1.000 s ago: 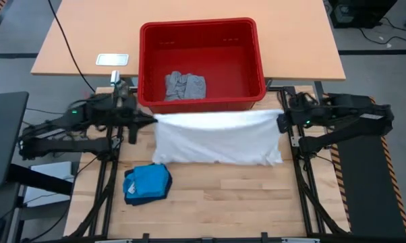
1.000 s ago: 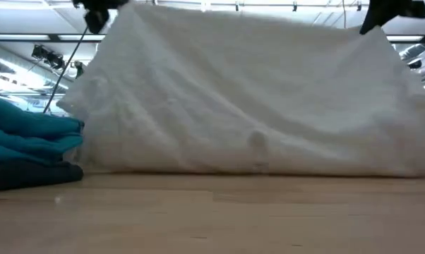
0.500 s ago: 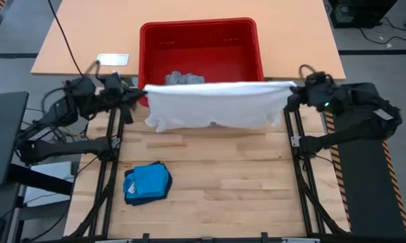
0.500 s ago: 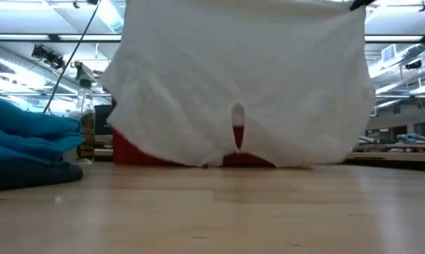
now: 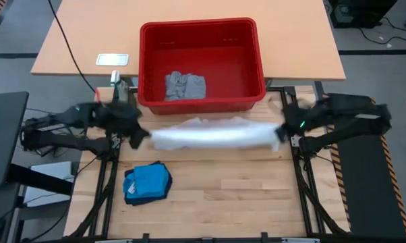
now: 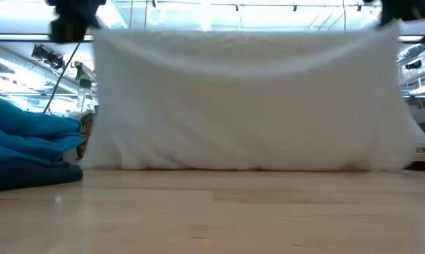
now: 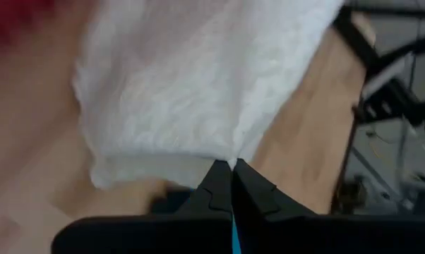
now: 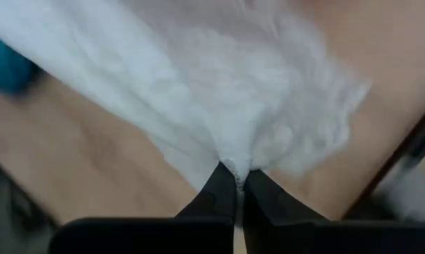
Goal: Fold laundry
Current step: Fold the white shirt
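While the blue garment (image 5: 148, 183) sits folded on the near part of the table (image 5: 230, 202), with a dark piece under it, the real work happens farther back. The white garment (image 5: 213, 133) hangs in the air, stretched out like a sheet on a line. Its long side runs straight across the table, from one arm to the other.

The left gripper (image 5: 137, 135) pinches one top corner, and the left wrist view shows its fingers (image 7: 219, 190) squeezed tight on the cloth edge. The right gripper (image 5: 282, 131) pinches the other top corner, and the right wrist view shows the cloth bunched between its fingers (image 8: 223, 190) too. Both arms are just as near to the cloth, one at each end.

From the low view, the white garment (image 6: 248, 99) hangs down flat like a curtain, and its bottom edge looks to be at or just above the wood. I cannot tell if it touches.

So the cloth hangs below the jaws, and the next move, I think, is to lay it down flat on the open wood.

Behind the cloth is the red basket (image 5: 257, 54), with the grey garment (image 5: 184, 86) lying inside it. Farther back still, a small flat pale thing (image 5: 112, 59) lies on the other table.
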Robot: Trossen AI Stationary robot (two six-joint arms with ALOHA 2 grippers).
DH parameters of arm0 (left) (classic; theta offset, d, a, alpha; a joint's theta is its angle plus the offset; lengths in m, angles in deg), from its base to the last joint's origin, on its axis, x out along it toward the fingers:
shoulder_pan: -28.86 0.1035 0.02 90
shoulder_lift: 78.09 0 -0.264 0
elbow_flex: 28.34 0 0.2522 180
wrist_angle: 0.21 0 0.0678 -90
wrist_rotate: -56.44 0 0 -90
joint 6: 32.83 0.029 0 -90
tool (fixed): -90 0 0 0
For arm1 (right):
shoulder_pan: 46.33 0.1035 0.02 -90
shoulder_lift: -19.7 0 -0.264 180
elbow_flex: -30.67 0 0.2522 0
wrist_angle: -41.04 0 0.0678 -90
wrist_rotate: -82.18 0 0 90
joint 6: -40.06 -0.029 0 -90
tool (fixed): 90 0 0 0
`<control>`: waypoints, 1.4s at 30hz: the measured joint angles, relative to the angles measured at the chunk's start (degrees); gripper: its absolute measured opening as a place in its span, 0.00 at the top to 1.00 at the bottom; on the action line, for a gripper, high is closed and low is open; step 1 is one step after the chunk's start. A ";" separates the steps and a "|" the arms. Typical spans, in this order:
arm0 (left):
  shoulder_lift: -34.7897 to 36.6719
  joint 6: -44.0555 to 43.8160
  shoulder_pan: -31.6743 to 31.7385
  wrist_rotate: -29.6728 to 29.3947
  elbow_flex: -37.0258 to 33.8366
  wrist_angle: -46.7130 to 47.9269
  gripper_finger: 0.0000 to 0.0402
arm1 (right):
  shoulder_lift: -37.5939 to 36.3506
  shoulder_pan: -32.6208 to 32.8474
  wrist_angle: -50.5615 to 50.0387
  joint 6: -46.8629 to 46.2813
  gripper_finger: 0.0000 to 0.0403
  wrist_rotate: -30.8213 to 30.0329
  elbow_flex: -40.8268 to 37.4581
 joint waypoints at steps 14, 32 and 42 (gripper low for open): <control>-2.68 -19.30 -14.83 -7.74 -17.19 -16.03 1.00 | -0.71 14.88 15.14 -18.91 0.97 8.89 -23.45; -21.65 -7.58 11.32 -18.44 -27.32 -46.37 0.95 | 3.24 -9.98 15.31 -12.13 0.80 -17.70 -29.80; -19.70 -5.23 10.92 -13.07 -18.32 -41.96 0.75 | 4.14 -11.63 19.44 2.42 0.53 -18.16 -23.67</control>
